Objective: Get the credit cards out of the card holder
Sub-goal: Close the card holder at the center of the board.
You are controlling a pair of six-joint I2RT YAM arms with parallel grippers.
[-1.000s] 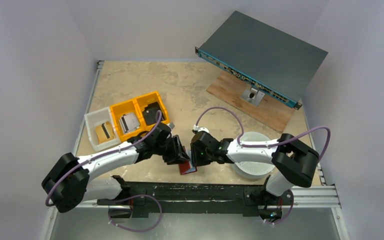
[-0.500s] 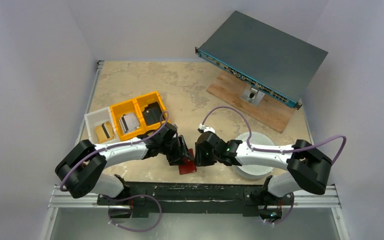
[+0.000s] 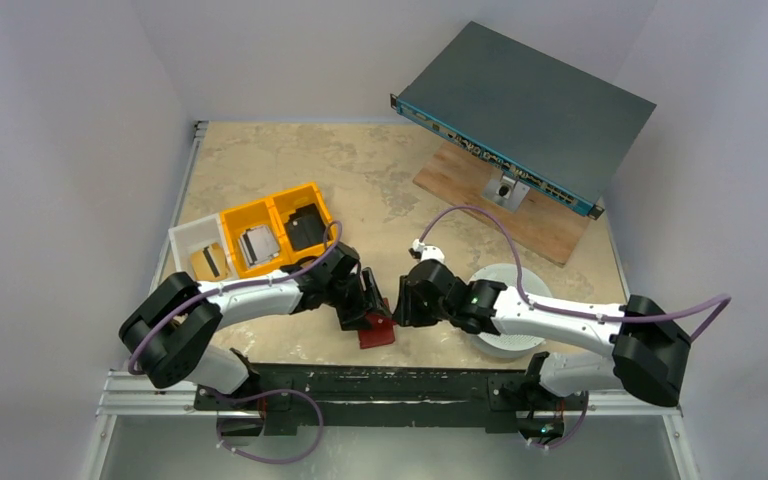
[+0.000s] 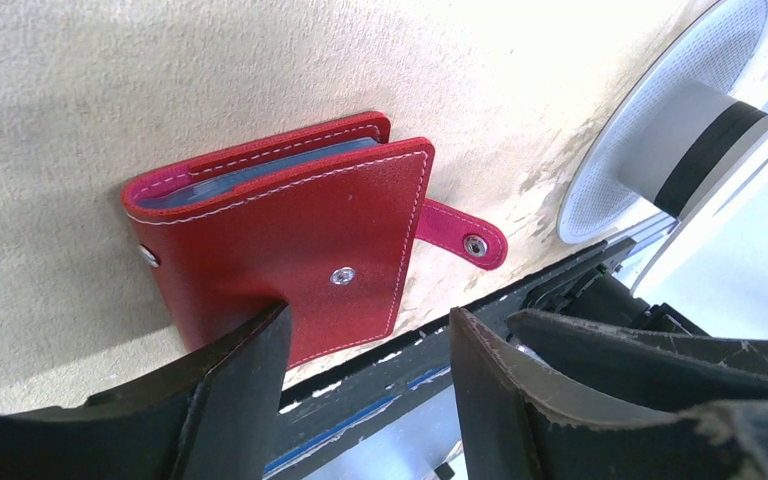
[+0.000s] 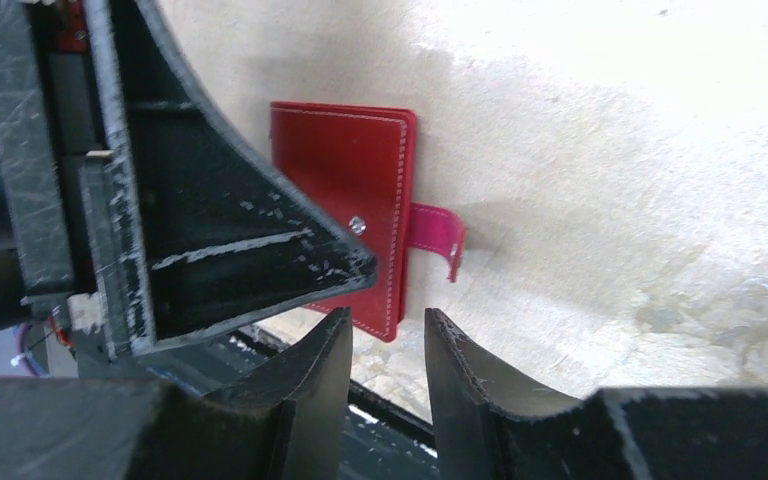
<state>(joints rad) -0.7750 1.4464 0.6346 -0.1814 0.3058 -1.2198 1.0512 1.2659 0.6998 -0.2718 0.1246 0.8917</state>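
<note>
Unsnapped red card holder (image 4: 290,240) lies flat on the bench (image 4: 260,60), empty clear sleeves inside it; left tool (image 4: 362,315) is spread with one finger on its cover, likely pinning it, and right tool (image 5: 385,325) is narrowly parted, empty, beside its tab edge.

Plain pale walls (image 3: 60,150) enclose a mottled beige tabletop (image 3: 310,160), evenly lit, with a black rail (image 3: 410,384) along its near edge.

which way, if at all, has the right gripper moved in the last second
Yes. The right gripper has shifted slightly right, toward the white round dish.
</note>
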